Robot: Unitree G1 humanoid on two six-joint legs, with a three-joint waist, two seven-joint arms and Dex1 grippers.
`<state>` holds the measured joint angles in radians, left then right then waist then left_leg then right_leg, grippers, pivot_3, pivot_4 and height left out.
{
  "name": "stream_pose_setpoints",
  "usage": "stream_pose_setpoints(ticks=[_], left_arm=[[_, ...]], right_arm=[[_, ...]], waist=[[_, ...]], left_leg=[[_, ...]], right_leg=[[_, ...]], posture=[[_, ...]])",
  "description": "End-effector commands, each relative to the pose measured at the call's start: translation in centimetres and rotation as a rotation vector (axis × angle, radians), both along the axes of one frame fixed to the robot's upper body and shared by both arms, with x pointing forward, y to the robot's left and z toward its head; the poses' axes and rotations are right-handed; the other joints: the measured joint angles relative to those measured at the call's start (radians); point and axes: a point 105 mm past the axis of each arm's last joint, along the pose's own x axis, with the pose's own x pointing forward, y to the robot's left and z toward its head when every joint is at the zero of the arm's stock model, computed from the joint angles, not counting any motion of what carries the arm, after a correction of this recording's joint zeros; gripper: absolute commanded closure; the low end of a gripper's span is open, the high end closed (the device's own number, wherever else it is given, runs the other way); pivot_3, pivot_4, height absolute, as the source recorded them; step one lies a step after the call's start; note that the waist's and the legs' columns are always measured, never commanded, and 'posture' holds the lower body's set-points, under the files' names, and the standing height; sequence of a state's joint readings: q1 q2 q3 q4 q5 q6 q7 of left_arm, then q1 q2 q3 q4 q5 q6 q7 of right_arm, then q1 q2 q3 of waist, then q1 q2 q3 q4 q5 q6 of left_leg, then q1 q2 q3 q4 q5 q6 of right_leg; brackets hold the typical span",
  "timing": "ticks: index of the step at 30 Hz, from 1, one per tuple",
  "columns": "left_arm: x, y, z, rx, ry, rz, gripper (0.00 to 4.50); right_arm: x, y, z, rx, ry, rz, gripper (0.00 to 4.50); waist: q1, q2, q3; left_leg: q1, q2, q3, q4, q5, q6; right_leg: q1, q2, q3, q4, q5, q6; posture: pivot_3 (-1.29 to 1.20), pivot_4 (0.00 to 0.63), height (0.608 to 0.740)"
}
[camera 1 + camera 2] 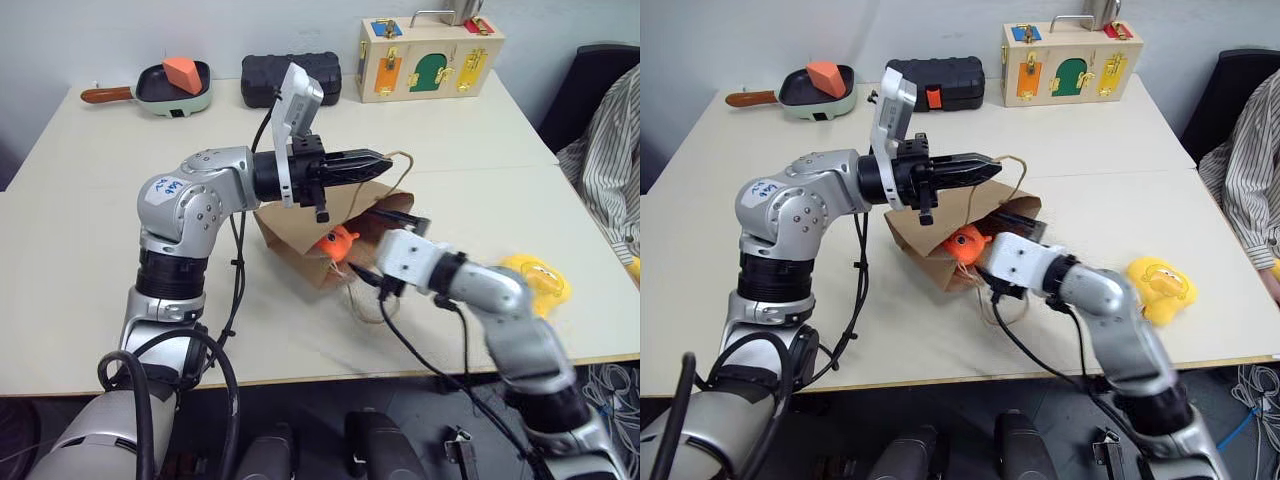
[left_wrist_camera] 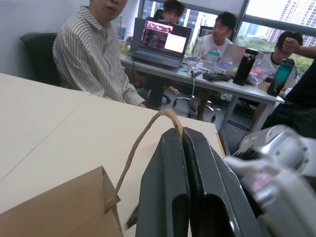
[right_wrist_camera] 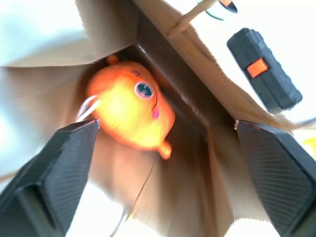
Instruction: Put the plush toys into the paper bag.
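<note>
My right tool (image 3: 158, 163) is spread wide with nothing between its fingers, sitting at the mouth of the paper bag (image 1: 290, 228). Dead ahead of it, just inside the opening, lies the orange plush toy (image 3: 131, 116), round eye up, touching neither finger. From the head view that toy (image 1: 965, 243) sits right at the bag's lip, so I'd call it in, though only just.

My left tool (image 1: 375, 160) is clamped tight on the bag's paper-cord handle (image 2: 148, 133), holding it up from above so the mouth gapes toward my right arm. The bag lies on its side on the counter (image 1: 80, 250).

Out at three o'clock from the bag, well apart from it, the yellow plush toy (image 1: 1160, 285) lies on the counter near the front edge, untouched. So, by my reckoning: one toy done, one left.

Farther off, around twelve o'clock: a black ribbed case (image 1: 290, 78), a small pan (image 1: 160, 92) holding an orange wedge (image 1: 182, 72), and a wooden latch box (image 1: 430, 58). A person's striped sleeve (image 1: 610, 150) hangs at the right edge.
</note>
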<state>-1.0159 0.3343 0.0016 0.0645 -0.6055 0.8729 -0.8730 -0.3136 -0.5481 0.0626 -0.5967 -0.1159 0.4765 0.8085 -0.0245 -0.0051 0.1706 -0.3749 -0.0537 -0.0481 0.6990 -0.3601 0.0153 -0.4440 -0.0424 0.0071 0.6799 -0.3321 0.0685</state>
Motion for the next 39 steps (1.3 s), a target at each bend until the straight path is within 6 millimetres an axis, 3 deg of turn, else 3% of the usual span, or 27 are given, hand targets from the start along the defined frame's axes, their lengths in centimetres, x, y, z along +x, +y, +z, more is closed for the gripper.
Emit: stream_pose_setpoints(ticks=[1, 5, 9, 11, 16, 18, 21, 25, 29, 32, 33, 36, 39], left_arm=[[-0.2, 0.3, 0.7, -0.024, -0.03, -0.004, 4.5], [-0.5, 0.1, 0.8, -0.034, -0.034, -0.03, 4.5], [-0.6, -0.1, 0.9, -0.044, -0.036, -0.04, 4.5], [-0.6, -0.3, 0.8, -0.046, -0.033, -0.043, 4.5], [-0.7, -0.5, 0.7, -0.044, -0.031, -0.05, 4.5], [-0.6, -0.5, 0.8, -0.044, -0.031, -0.051, 4.5], [-0.7, -0.5, 0.8, -0.039, -0.033, -0.049, 4.5], [-0.6, -0.1, 0.9, -0.033, -0.037, -0.04, 4.5], [-0.4, 0.2, 0.9, -0.029, -0.04, -0.024, 4.5], [-0.2, 0.4, 0.9, -0.029, -0.039, -0.011, 4.5], [-0.2, 0.5, 0.9, -0.029, -0.039, -0.009, 4.5], [-0.1, 0.6, 1.0, -0.028, -0.04, -0.004, 4.5], [0.0, 0.5, 1.1, -0.027, -0.042, -0.004, 4.5]], right_arm=[[-2.2, -3.5, 2.6, 0.075, 0.022, -0.093, 0.04], [-3.3, -11.7, 2.4, 0.078, 0.109, -0.416, 0.04], [-4.4, -18.7, -0.4, 0.118, 0.236, -0.71, 0.04], [-4.6, -20.6, -2.1, 0.189, 0.299, -0.798, 0.04], [-4.0, -23.0, -6.4, 0.317, 0.411, -0.921, 0.04], [-3.7, -23.4, -8.0, 0.279, 0.441, -0.933, 0.04], [-3.0, -22.9, -8.7, 0.353, 0.45, -0.906, 0.66], [-2.5, -22.5, -8.5, 0.422, 0.439, -0.885, 2.03], [-2.6, -21.8, -6.7, 0.489, 0.404, -0.822, 3.39], [-2.3, -19.9, -3.7, 0.586, 0.367, -0.684, 4.28], [-2.3, -19.1, -2.9, 0.604, 0.362, -0.634, 4.49], [-2.1, -12.2, 0.9, 0.635, 0.384, -0.315, 4.49], [-1.7, -7.8, 1.6, 0.572, 0.425, -0.193, 4.49]], waist=[[0.002, 0.0, 0.0], [0.023, 0.0, 0.0], [0.034, 0.0, 0.0], [0.037, 0.0, 0.0], [0.031, 0.0, 0.0], [0.03, 0.0, 0.0], [0.026, 0.0, 0.0], [0.024, 0.0, 0.0], [0.024, 0.0, 0.0], [0.024, 0.0, 0.0], [0.023, 0.0, 0.0], [0.017, 0.0, 0.0], [0.021, 0.0, 0.0]], left_leg=[[0.0, 0.0, 0.0, 0.0, 0.0, 0.0], [0.0, 0.0, 0.0, 0.0, 0.0, 0.001], [0.0, 0.0, 0.002, 0.0, -0.001, 0.002], [0.0, 0.0, 0.002, 0.0, -0.001, 0.002], [0.002, 0.0, 0.004, 0.0, -0.001, 0.002], [0.002, 0.0, 0.004, 0.0, -0.001, 0.002], [0.002, 0.0, 0.004, 0.0, -0.001, 0.001], [0.003, 0.0, 0.004, 0.0, -0.001, 0.001], [0.003, 0.0, 0.004, 0.0, -0.001, 0.001], [0.003, 0.0, 0.004, 0.0, -0.001, 0.001], [0.003, 0.0, 0.004, 0.0, -0.001, 0.001], [0.003, 0.0, 0.004, 0.0, -0.001, 0.001], [0.003, 0.0, 0.002, 0.0, 0.0, 0.001]], right_leg=[[0.0, 0.0, 0.0, 0.0, 0.0, 0.0], [0.001, 0.0, 0.0, 0.0, 0.0, 0.0], [0.001, 0.0, 0.002, -0.001, 0.0, 0.0], [0.002, 0.0, 0.002, -0.001, 0.0, 0.0], [0.001, 0.0, 0.003, 0.0, 0.0, 0.0], [0.001, 0.0, 0.003, 0.0, 0.0, 0.0], [0.002, 0.0, 0.003, -0.001, 0.0, 0.0], [0.002, 0.0, 0.004, -0.001, 0.0, 0.0], [0.002, 0.0, 0.004, 0.0, 0.0, 0.0], [0.002, 0.0, 0.004, 0.0, 0.0, 0.0], [0.002, 0.0, 0.004, -0.001, 0.0, 0.0], [0.001, 0.0, 0.004, -0.001, 0.0, 0.0], [0.001, 0.001, 0.004, -0.001, 0.0, 0.0]], posture=[[0.0, 0.15, 0.74], [0.0, 0.15, 0.74], [0.0, 0.15, 0.74], [0.0, 0.15, 0.74], [0.0, 0.15, 0.74], [0.0, 0.15, 0.74], [0.0, 0.15, 0.74], [0.0, 0.15, 0.74], [0.0, 0.15, 0.74], [0.0, 0.15, 0.74], [0.0, 0.15, 0.74], [0.0, 0.15, 0.74], [0.0, 0.15, 0.74]])
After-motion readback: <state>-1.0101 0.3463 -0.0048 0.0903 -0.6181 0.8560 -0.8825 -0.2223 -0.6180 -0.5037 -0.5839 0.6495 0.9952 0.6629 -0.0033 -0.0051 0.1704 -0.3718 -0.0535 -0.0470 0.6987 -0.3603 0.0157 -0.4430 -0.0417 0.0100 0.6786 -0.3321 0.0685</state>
